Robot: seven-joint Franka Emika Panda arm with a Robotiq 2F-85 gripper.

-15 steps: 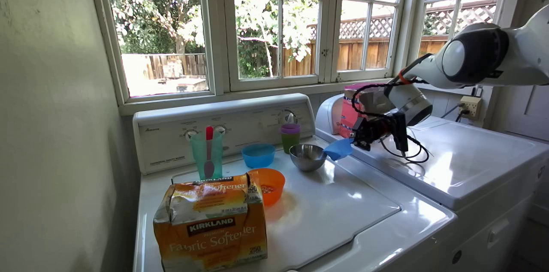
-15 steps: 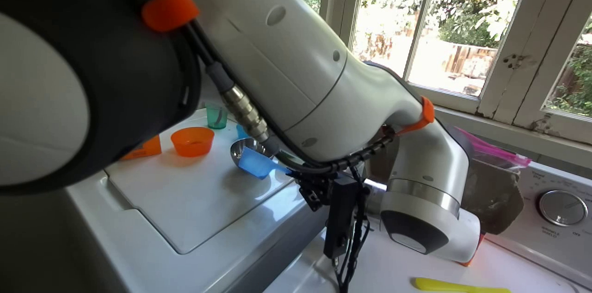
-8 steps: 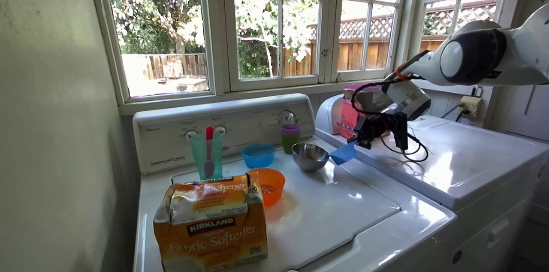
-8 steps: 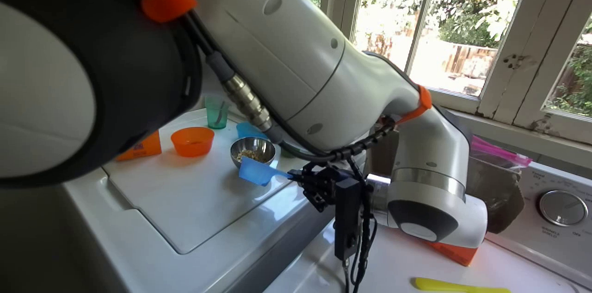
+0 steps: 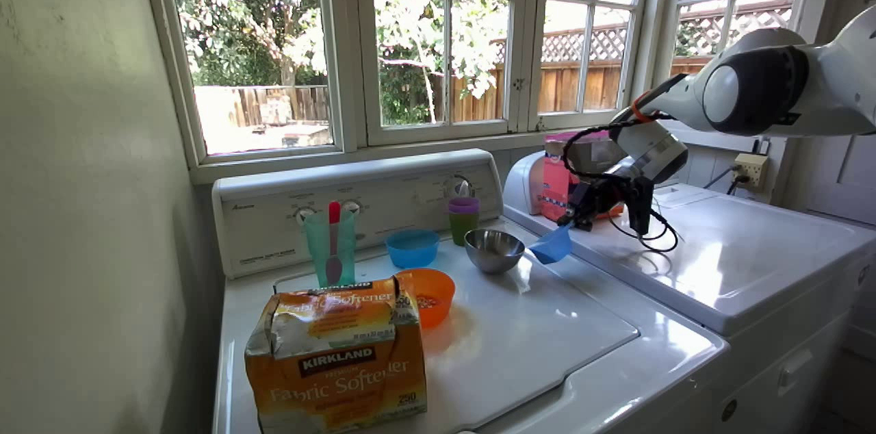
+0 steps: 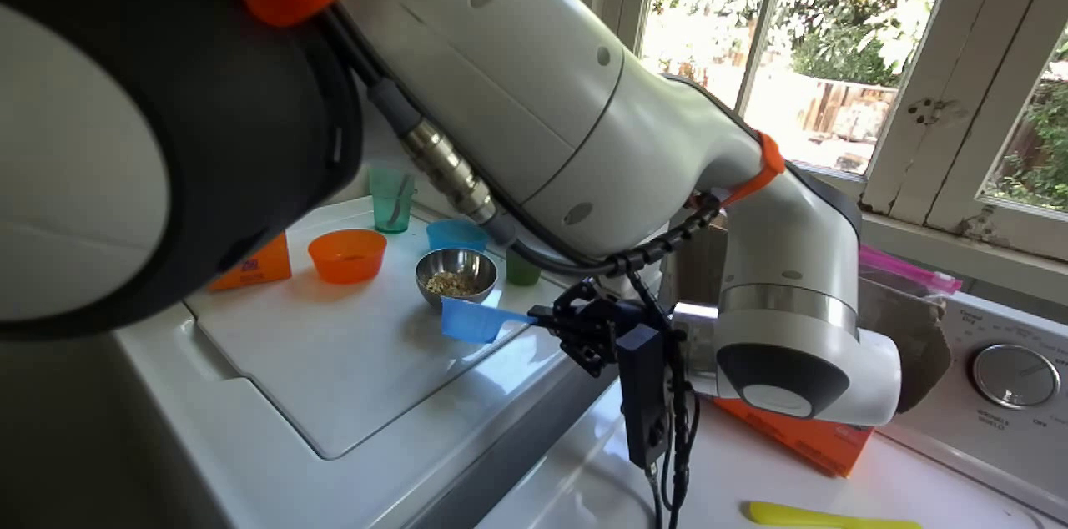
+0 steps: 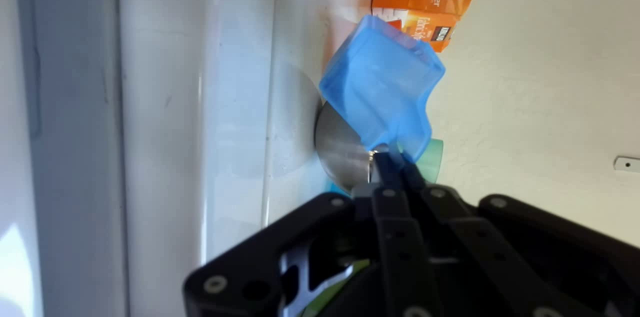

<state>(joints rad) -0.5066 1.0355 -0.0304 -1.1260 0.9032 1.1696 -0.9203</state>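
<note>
Gripping the blue scoop [image 7: 382,87] by its handle, the pincer [image 6: 534,314] has its fingers pressed together, presumably so that the hollow end juts out free and the bulky mechanism need not crowd the dishes. The scoop hangs over the washer [image 5: 547,324] just beside the steel bowl [image 5: 494,263]; whether the two touch, or whether the scoop carries anything, I cannot tell. That bowl stands upright, as it must to contain the grain-like bits [image 6: 450,284] lying in it. Just behind it, the purple cup [image 5: 464,206] sits in the green cup [image 5: 464,233], a nesting that probably saves room. Next comes the blue bowl [image 5: 413,254], tucked back toward the control panel [image 5: 393,208], and then the orange bowl [image 6: 346,264], which has some small bits of its own at the bottom. Farther off, the teal cup [image 5: 345,242] seems to serve as a holder, its tall wall propping the red-handled spoon [image 5: 334,212]. Farthest from the pincer stands the fabric softener box [image 5: 363,379], partly hiding the orange bowl in an exterior view, perhaps simply kept on the washer as a laundry supply.
</note>
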